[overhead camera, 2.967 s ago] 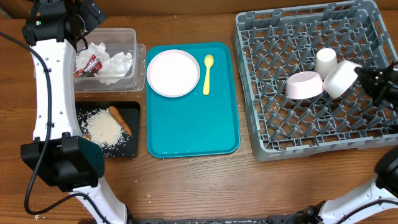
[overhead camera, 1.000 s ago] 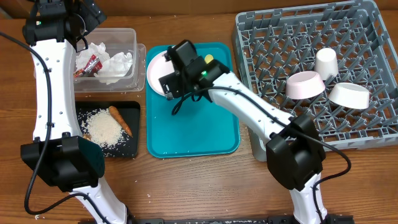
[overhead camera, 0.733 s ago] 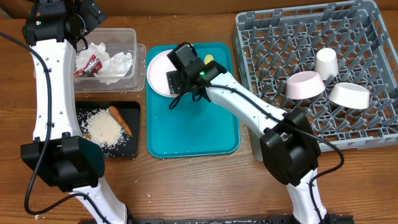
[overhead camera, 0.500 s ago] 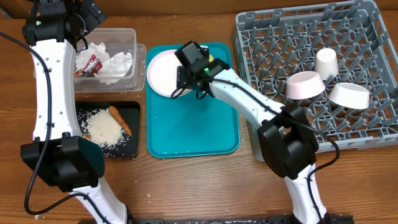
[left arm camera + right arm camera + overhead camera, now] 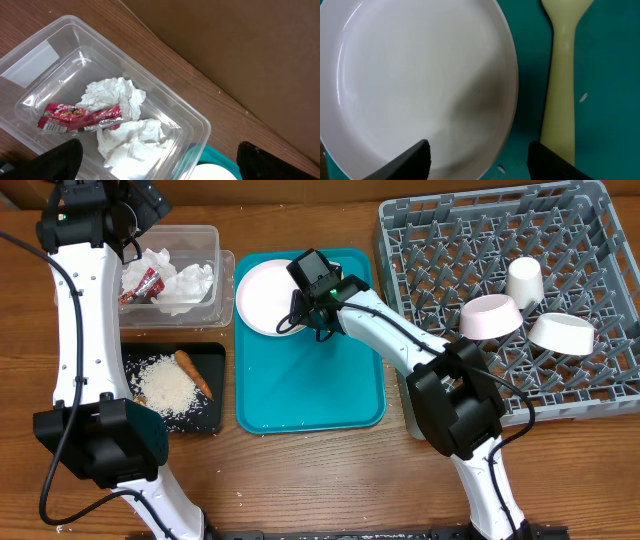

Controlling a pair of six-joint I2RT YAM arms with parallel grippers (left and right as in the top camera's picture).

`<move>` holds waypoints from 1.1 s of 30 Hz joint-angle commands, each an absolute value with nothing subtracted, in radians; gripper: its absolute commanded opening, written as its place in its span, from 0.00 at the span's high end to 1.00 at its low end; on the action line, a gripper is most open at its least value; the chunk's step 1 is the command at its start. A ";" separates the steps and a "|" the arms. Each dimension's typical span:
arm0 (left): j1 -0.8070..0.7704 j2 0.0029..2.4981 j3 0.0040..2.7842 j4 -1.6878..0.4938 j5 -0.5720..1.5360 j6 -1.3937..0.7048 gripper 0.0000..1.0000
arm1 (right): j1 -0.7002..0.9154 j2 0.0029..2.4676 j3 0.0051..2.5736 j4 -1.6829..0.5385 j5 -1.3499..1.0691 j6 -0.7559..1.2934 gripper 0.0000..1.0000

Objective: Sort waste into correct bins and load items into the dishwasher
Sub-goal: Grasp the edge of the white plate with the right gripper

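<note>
Wood-grain table, logged from the overhead and both wrist views. Front-left corner: black tray holds white rice and an orange carrot stick. Centre: teal serving tray, its front half bare. Right side, running to the far-right corner: grey dish rack, with two white bowls and a white cup among the pegs toward its right edge. Far end of the teal tray: round white plate with the yellow spoon just beside it. Right gripper sits low over the plate's rim, fingers spread, one above the plate face and the other on the spoon side; nothing grasped, and contact with the plate cannot be told. Far-left corner: clear tub contains crumpled napkins and the red-and-white wrapper. Left gripper hangs above the tub, fingers wide apart, empty.
</note>
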State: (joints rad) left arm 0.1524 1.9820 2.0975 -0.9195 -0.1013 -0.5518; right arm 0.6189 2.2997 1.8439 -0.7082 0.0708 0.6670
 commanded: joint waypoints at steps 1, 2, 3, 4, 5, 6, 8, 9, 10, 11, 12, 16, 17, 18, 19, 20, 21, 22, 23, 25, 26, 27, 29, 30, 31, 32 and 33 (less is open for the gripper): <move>0.150 1.964 2.109 -0.919 -0.100 -0.565 0.00 | 0.624 2.315 1.852 -0.714 0.065 0.675 0.39; 0.150 1.964 2.109 -0.919 -0.100 -0.565 0.00 | 0.625 2.318 1.852 -0.717 0.065 0.676 0.40; 0.150 1.964 2.109 -0.919 -0.100 -0.565 0.00 | 0.626 2.318 1.852 -0.720 0.065 0.678 0.41; 0.150 1.964 2.109 -0.919 -0.100 -0.565 0.00 | 0.627 2.319 1.852 -0.721 0.065 0.678 0.43; 0.150 1.964 2.109 -0.919 -0.100 -0.565 0.00 | 0.630 2.320 1.852 -0.721 0.065 0.678 0.44; 0.150 1.964 2.109 -0.919 -0.100 -0.565 0.00 | 0.634 2.320 1.852 -0.720 0.065 0.678 0.48; 0.150 1.964 2.109 -0.919 -0.100 -0.565 0.00 | 0.641 2.320 1.852 -0.720 0.065 0.678 0.51; 0.150 1.964 2.109 -0.919 -0.100 -0.565 0.00 | 0.644 2.321 1.851 -0.720 0.065 0.678 0.52; 0.150 1.964 2.109 -0.919 -0.100 -0.565 0.00 | 0.647 2.323 1.851 -0.720 0.065 0.678 0.52; 0.150 1.964 2.109 -0.919 -0.100 -0.565 0.00 | 0.650 2.327 1.851 -0.720 0.065 0.678 0.52; 0.150 1.964 2.109 -0.919 -0.100 -0.565 0.00 | 0.656 2.336 1.851 -0.720 0.065 0.678 0.52; 0.150 1.964 2.109 -0.919 -0.100 -0.565 0.00 | 0.663 2.366 1.851 -0.721 0.057 0.682 0.53; 0.150 1.964 2.109 -0.919 -0.100 -0.565 0.00 | 0.663 2.367 1.852 -0.723 0.057 0.682 0.54; 0.150 1.964 2.109 -0.919 -0.100 -0.565 0.00 | 0.662 2.367 1.852 -0.723 0.058 0.682 0.57; 0.150 1.964 2.109 -0.919 -0.100 -0.565 0.00 | 0.661 2.367 1.854 -0.723 0.058 0.682 0.61; 0.150 1.964 2.109 -0.919 -0.100 -0.565 0.00 | 0.661 2.367 1.856 -0.723 0.057 0.682 0.64; 0.150 1.964 2.109 -0.919 -0.100 -0.565 0.00 | 0.660 2.367 1.860 -0.724 0.057 0.682 0.70; 0.150 1.964 2.109 -0.919 -0.100 -0.565 0.00 | 0.660 2.367 1.862 -0.726 0.057 0.682 0.73; 0.150 1.964 2.109 -0.919 -0.100 -0.565 0.00 | 0.660 2.365 1.873 -0.737 0.057 0.682 0.79; 0.150 1.964 2.109 -0.919 -0.100 -0.565 0.00 | 0.659 2.364 1.901 -0.765 0.058 0.680 0.87; 0.150 1.964 2.109 -0.919 -0.100 -0.565 0.00 | 0.656 2.364 1.924 -0.786 0.058 0.675 0.91; 0.150 1.964 2.109 -0.919 -0.100 -0.565 0.00 | 0.654 2.364 1.945 -0.805 0.059 0.673 0.96; 0.150 1.964 2.109 -0.919 -0.100 -0.565 0.00 | 0.645 2.364 1.998 -0.850 0.059 0.673 0.96; 0.150 1.964 2.109 -0.919 -0.100 -0.565 0.00 | 0.639 2.364 2.026 -0.873 0.059 0.673 0.96; 0.150 1.964 2.109 -0.919 -0.100 -0.565 0.00 | 0.632 2.364 2.052 -0.895 0.060 0.673 0.96; 0.150 1.964 2.109 -0.919 -0.100 -0.565 0.00 | 0.624 2.364 2.077 -0.916 0.060 0.673 0.96; 0.150 1.964 2.109 -0.919 -0.100 -0.565 0.00 | 0.615 2.364 2.104 -0.938 0.059 0.673 0.96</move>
State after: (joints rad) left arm 0.1524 1.9820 2.0975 -0.9195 -0.1013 -0.5518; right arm 0.6491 2.3524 2.0041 -0.8974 0.0517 0.6785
